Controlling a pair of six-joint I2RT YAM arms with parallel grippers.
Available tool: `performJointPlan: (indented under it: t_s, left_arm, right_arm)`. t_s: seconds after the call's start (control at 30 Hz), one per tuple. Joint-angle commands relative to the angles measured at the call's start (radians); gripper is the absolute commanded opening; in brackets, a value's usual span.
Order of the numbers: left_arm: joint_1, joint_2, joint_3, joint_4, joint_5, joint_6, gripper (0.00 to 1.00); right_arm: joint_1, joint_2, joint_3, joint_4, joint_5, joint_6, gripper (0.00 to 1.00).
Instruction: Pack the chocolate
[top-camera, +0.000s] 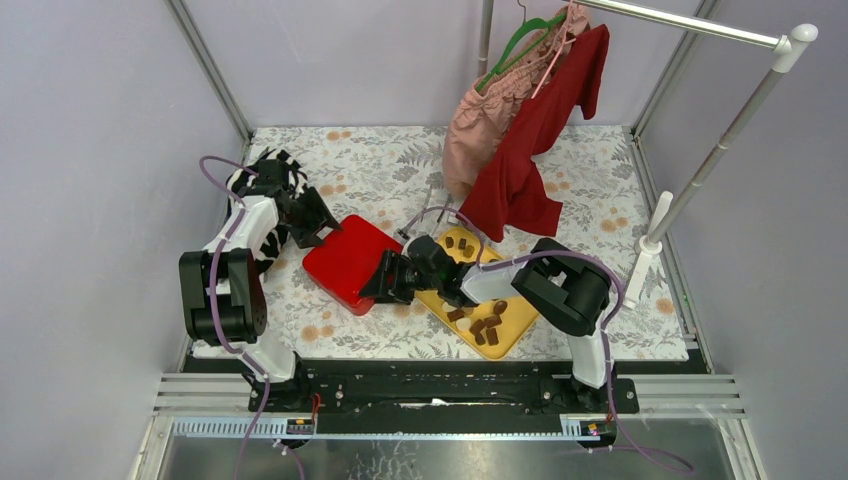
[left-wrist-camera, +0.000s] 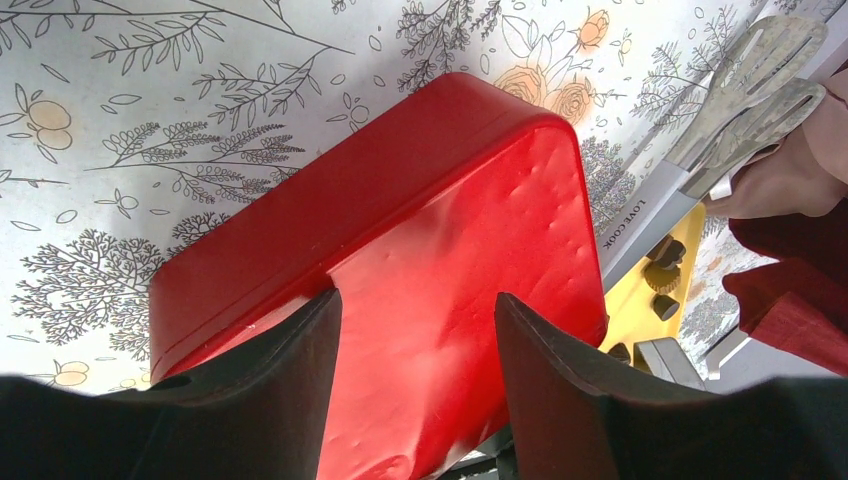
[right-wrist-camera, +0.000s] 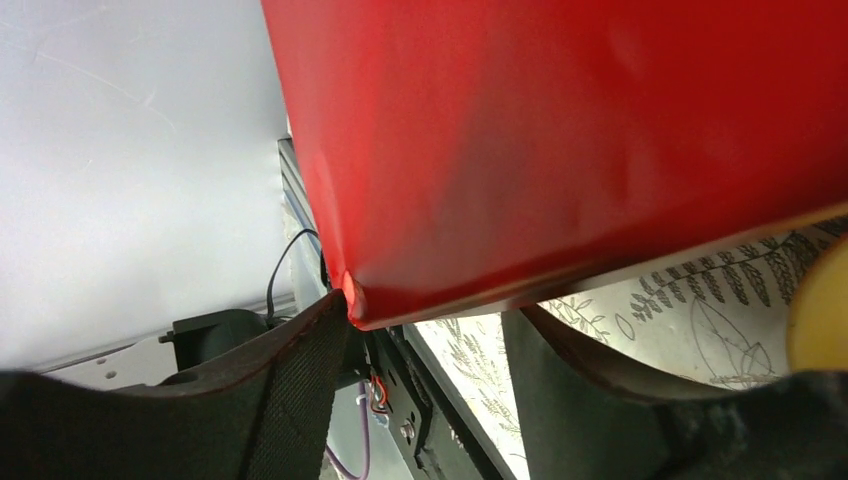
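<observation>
The chocolate (top-camera: 489, 324) is dark brown and tan pieces on the yellow tray (top-camera: 517, 331), with a few more at its far end (top-camera: 458, 242). Some dark pieces also show in the left wrist view (left-wrist-camera: 661, 276). The red square box (top-camera: 349, 260) lies shut on the floral cloth, left of the tray. My left gripper (top-camera: 318, 228) is open at the box's far left corner, its jaws apart over the red lid (left-wrist-camera: 450, 250). My right gripper (top-camera: 379, 284) is open at the box's near right edge; the box corner (right-wrist-camera: 352, 300) touches my left fingertip (right-wrist-camera: 325, 325).
A red garment (top-camera: 530, 150) and a pink one (top-camera: 490, 110) hang from a rack at the back, over the tray's far end. The rack's white post (top-camera: 645, 250) stands right of the tray. Grey kitchen utensils (left-wrist-camera: 750, 90) lie beyond the box. A black-and-white cloth (top-camera: 268, 175) lies back left.
</observation>
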Motion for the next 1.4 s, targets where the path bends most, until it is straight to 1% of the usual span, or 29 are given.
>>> performJointPlan:
  t_s: [0.0, 0.07, 0.17, 0.43, 0.57, 0.6, 0.63, 0.7, 0.73, 0.77, 0.83, 0.97, 1.1, 1.27, 1.3, 1.37]
  left_arm:
    - [0.001, -0.001, -0.011, 0.042, -0.002, -0.007, 0.64]
    - [0.001, 0.001, -0.012, 0.044, -0.002, -0.007, 0.64]
    - [0.002, 0.004, -0.017, 0.051, 0.0, -0.008, 0.64]
    - [0.001, 0.007, -0.028, 0.056, -0.005, -0.005, 0.64]
    - [0.001, 0.004, -0.029, 0.055, -0.007, -0.005, 0.63]
    - [0.001, 0.002, -0.029, 0.054, -0.01, -0.004, 0.63]
    - [0.001, -0.004, -0.026, 0.053, -0.017, -0.004, 0.63]
    - [0.001, -0.017, -0.025, 0.048, -0.036, -0.001, 0.64]
    - [0.002, -0.021, -0.019, 0.044, -0.049, 0.0, 0.64]
    - [0.002, -0.023, -0.015, 0.04, -0.061, 0.001, 0.64]
    - [0.001, -0.032, -0.011, 0.033, -0.087, -0.001, 0.63]
    - [0.008, -0.059, -0.013, 0.039, -0.119, -0.012, 0.63]
    - [0.014, -0.085, -0.002, 0.038, -0.125, -0.023, 0.64]
    - [0.018, -0.076, 0.008, 0.042, -0.16, -0.035, 0.65]
    - [0.019, -0.071, 0.005, 0.046, -0.171, -0.037, 0.65]
    - [0.022, -0.06, -0.006, 0.052, -0.193, -0.039, 0.65]
  right_arm:
    - [0.015, 0.018, 0.011, 0.025, -0.002, 0.021, 0.61]
    - [0.015, 0.014, -0.012, 0.05, -0.008, 0.027, 0.55]
    - [0.02, 0.012, -0.032, 0.064, -0.013, 0.019, 0.43]
    - [0.021, 0.041, -0.034, 0.081, -0.018, 0.025, 0.24]
    - [0.02, 0.053, -0.043, 0.097, -0.02, 0.036, 0.21]
    - [0.021, 0.048, -0.052, 0.109, -0.021, 0.042, 0.23]
    - [0.021, 0.039, -0.061, 0.119, -0.021, 0.048, 0.3]
    - [0.021, 0.013, -0.078, 0.131, -0.013, 0.052, 0.47]
    - [0.021, -0.003, -0.082, 0.125, -0.006, 0.051, 0.61]
    - [0.021, -0.017, -0.082, 0.115, 0.005, 0.048, 0.67]
    - [0.021, -0.044, -0.08, 0.104, 0.028, 0.047, 0.74]
    - [0.021, -0.058, -0.043, 0.067, 0.058, 0.035, 0.81]
    - [0.021, -0.032, 0.03, 0.004, 0.093, 0.035, 0.89]
    - [0.021, 0.035, 0.1, -0.044, 0.102, 0.08, 0.9]
    - [0.021, 0.046, 0.104, -0.043, 0.098, 0.086, 0.89]
    - [0.021, 0.059, 0.102, -0.039, 0.092, 0.092, 0.84]
